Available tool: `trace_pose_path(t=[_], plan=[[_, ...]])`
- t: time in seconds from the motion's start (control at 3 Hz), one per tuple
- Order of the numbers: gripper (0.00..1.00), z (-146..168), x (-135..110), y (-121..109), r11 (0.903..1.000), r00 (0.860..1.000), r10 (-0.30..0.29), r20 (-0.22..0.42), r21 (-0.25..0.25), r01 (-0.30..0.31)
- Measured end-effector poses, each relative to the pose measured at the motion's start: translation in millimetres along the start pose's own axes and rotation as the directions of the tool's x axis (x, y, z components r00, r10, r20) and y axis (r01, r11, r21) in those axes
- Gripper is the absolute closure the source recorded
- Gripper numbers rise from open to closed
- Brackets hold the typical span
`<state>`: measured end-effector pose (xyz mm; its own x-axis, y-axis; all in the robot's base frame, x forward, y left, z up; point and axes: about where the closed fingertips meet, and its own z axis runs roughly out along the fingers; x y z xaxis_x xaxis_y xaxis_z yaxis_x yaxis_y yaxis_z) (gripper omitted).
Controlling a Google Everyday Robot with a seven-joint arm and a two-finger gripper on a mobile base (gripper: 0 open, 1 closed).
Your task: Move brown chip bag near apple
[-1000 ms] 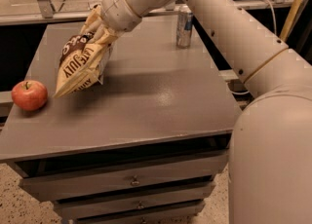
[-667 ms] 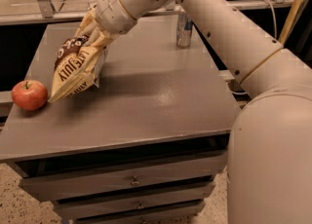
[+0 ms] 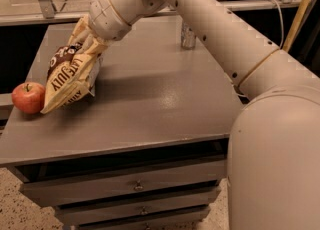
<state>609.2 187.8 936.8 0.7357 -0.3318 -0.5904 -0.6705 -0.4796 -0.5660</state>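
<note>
Releasing brown chip bag [image 3: 67,76], gripper [image 3: 90,41] beside apple [image 3: 28,97]

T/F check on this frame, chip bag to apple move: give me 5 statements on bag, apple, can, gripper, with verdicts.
1. The gripper is letting go of the brown chip bag's upper part. True.
2. The apple sits at the table's right edge. False: it is at the left edge, beside the bag's lower corner.
3. The drink can lies on its side next to the apple. False: it stands upright at the far side of the table, well away from the apple.
4. The bag's lower corner is down close to the apple. True.
5. The bag lies flat on the table. False: it is tilted up at the opening gripper.
</note>
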Motion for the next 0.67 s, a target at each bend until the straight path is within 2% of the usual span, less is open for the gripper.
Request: trace_pose_path(t=[0.67], plan=[[0.12, 8.6, -0.7, 0.9, 0.9997, 1.0, 0.023, 0.008, -0.008, -0.023]])
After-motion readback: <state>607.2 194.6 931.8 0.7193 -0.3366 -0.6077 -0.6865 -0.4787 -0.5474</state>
